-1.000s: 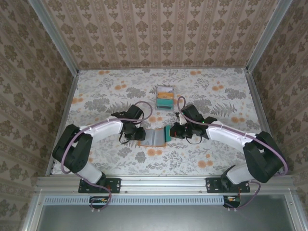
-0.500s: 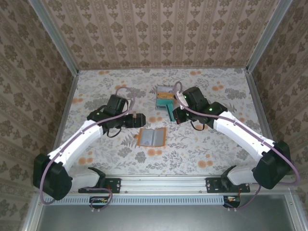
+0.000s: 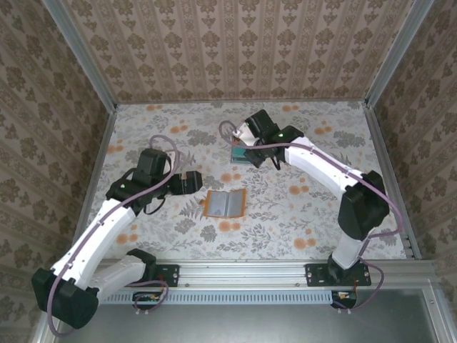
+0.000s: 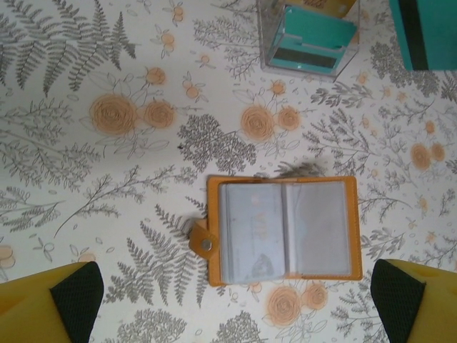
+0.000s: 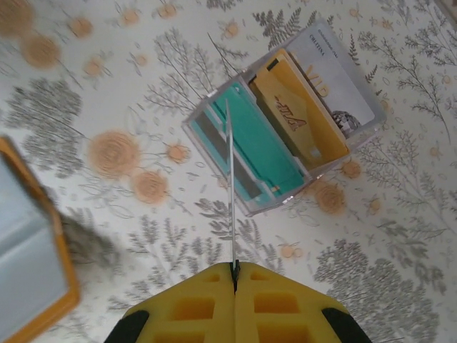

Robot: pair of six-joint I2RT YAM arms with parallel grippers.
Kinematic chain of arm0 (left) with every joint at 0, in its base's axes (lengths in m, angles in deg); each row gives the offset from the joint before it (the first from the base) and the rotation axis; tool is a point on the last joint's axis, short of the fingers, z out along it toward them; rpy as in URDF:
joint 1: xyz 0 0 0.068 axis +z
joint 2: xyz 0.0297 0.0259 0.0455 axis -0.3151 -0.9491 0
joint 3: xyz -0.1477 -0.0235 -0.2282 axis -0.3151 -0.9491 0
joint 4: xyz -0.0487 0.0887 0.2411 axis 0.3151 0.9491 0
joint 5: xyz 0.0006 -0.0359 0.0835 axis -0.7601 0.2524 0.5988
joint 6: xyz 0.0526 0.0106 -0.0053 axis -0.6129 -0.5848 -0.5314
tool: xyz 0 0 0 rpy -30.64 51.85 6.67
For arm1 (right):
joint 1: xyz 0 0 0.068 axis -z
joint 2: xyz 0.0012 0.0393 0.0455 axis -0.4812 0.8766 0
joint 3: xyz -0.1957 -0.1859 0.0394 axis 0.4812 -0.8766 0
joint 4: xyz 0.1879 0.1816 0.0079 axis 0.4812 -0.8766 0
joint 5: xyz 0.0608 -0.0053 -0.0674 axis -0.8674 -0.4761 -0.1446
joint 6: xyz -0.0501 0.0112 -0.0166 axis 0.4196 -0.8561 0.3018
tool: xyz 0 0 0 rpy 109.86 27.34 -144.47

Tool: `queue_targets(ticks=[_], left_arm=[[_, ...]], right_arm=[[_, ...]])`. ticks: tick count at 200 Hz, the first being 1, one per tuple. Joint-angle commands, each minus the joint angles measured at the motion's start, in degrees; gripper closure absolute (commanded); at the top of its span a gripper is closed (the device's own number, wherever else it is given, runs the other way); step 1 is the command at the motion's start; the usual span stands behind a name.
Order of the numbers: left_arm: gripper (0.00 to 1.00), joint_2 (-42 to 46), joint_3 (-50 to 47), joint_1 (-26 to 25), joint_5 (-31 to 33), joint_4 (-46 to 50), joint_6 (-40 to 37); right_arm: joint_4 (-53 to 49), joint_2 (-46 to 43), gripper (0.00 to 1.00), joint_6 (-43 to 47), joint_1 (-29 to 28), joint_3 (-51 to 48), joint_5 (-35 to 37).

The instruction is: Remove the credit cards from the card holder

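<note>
Your left gripper (image 3: 194,181) stands wide open and holds nothing. In its wrist view the two yellow fingers (image 4: 75,296) sit at the lower corners, well apart, with bare table (image 4: 107,179) between them. It hangs above the table at about 9 o'clock from the holder (image 3: 225,204) and does not touch it.

The holder lies flat and unfolded near the middle of the table, orange rim outward and pale blue-grey panel facing up. From the left wrist you see it just past the fingers (image 4: 285,230), with its snap tab (image 4: 203,243) sticking out at 9 o'clock. Faint marks show through the pale sleeves, but you cannot tell whether a card sits behind them.

Your right gripper (image 3: 245,148) is at 12 o'clock from the holder, over the clear box (image 3: 241,158). Its jaws are pressed together on one thin card (image 5: 230,200), which you see edge-on from the right wrist, running straight out from the fingertips (image 5: 234,270) over the box's near wall (image 5: 196,136). From that view you cannot tell its colour.

In the box the other cards (image 5: 264,146) stand on edge in a row: teal ones nearest the gripper, then an orange one, then a whitish one at the far side. A corner of the holder (image 5: 32,271) shows at 8 o'clock in that view.
</note>
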State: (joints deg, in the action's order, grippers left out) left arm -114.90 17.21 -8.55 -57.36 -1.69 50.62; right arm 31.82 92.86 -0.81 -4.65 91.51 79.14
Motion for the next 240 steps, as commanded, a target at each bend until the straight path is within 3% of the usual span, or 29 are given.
queue_targets(ticks=[1, 60, 131, 240], left_arm=[[0.0, 3.0, -1.3, 0.4, 1.0, 2.6, 1.0], [0.0, 4.4, -2.7, 0.4, 0.5, 4.6, 2.3], [0.0, 3.0, -2.5, 2.2, 0.7, 4.8, 2.0], [0.0, 2.3, -2.6, 3.8, 0.7, 4.7, 1.3]], right_arm=[[-0.8, 3.8, 1.0, 9.5, -0.2, 4.2, 4.4], [-0.4, 12.5, 1.0, 18.5, -0.2, 10.0, 7.8], [3.4, 15.4, 1.0, 26.3, -0.3, 9.2, 9.3], [4.2, 16.1, 1.0, 28.2, -0.3, 7.3, 6.0]])
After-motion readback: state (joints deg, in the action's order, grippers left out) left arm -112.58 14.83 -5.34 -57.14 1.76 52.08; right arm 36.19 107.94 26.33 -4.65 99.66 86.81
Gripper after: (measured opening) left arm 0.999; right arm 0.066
